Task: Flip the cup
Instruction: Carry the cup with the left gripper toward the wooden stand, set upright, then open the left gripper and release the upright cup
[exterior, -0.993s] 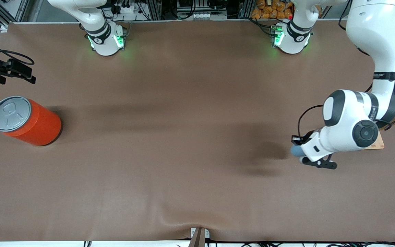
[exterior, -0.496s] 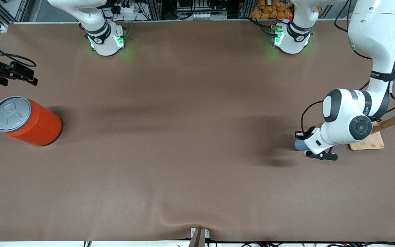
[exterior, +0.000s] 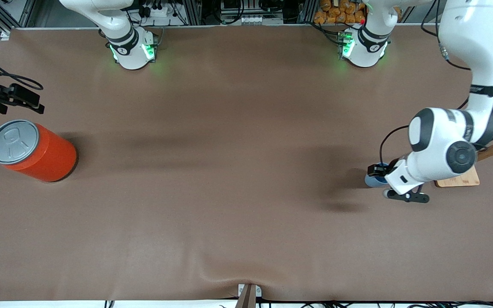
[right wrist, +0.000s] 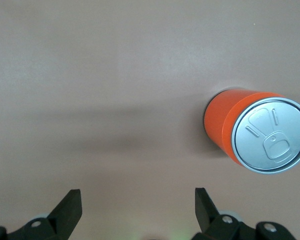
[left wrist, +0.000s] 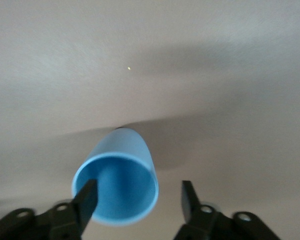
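The light-blue cup [exterior: 373, 181] stands upright on the brown table [exterior: 229, 171] near the left arm's end, its darker blue mouth facing up. In the left wrist view the cup [left wrist: 117, 175] sits just under the jaws. My left gripper [exterior: 387, 184] is open around its rim: one fingertip [left wrist: 87, 197] overlaps the rim, and the other [left wrist: 188, 197] stands apart from the cup. The left gripper also shows in its own wrist view [left wrist: 137, 200]. My right gripper [exterior: 15, 96] is open and empty over the table at the right arm's end; it also shows in the right wrist view [right wrist: 137, 205].
A large orange can with a grey lid [exterior: 32, 149] stands at the right arm's end, nearer to the front camera than the right gripper; it also shows in the right wrist view [right wrist: 255, 132]. A wooden stand with pegs [exterior: 460, 179] sits beside the cup at the table's end.
The left gripper turned the cup from lying sideways to mouth up, set it on the table and opened. The right gripper stayed about where it was.
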You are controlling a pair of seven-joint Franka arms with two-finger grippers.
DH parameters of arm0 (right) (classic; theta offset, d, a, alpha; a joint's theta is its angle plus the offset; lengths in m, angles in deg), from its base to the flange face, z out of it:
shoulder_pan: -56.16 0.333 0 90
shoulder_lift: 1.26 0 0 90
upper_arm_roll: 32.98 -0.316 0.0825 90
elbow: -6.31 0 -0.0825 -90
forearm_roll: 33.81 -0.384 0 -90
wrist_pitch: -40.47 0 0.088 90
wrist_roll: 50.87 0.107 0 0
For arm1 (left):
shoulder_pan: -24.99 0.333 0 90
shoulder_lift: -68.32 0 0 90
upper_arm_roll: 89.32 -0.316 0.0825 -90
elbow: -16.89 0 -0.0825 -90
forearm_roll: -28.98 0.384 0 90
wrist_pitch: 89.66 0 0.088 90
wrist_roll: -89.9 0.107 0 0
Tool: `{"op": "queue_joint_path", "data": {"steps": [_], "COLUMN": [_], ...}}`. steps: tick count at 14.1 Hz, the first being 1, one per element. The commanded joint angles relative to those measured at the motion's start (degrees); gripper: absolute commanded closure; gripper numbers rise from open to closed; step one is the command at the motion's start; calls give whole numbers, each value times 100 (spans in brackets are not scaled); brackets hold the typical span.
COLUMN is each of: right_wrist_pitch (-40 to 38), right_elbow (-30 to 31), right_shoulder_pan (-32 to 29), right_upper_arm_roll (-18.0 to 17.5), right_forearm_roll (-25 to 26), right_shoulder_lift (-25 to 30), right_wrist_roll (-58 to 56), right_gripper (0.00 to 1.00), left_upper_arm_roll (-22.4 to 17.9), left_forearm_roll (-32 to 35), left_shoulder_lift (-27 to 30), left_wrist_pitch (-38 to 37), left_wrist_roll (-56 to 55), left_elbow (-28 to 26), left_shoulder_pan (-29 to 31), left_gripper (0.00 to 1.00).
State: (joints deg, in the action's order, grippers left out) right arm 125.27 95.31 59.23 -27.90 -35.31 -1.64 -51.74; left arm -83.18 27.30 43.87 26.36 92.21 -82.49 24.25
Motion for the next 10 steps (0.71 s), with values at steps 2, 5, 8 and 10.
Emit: {"op": "queue_joint_path", "data": {"steps": [2, 5, 8, 10], "right_wrist_pitch": [79, 290, 396, 388], "right_elbow": [-147, -146, -147, -155], "right_shoulder_pan": [18, 45, 62, 62], "right_upper_arm_roll": [-7, -15, -24, -24], "right_forearm_roll": [-79, -87, -96, -87], "right_shoulder_lift": [-208, -295, -357, -357], "right_wrist_roll": [51, 60, 69, 69], "right_gripper": [0, 0, 0, 0], "left_upper_arm_roll": [1, 1, 27, 62], "left_forearm_roll": [132, 194, 203, 203], "left_shoulder_lift": [668, 1326, 2108, 2513], "left_wrist_pitch": [-1491, -1907, -1934, -1934], "left_wrist_roll": [60, -203, -247, -449], "left_elbow": [953, 999, 588, 341], "left_shoulder_pan": [38, 143, 249, 249], "left_gripper": [0, 0, 0, 0]}}
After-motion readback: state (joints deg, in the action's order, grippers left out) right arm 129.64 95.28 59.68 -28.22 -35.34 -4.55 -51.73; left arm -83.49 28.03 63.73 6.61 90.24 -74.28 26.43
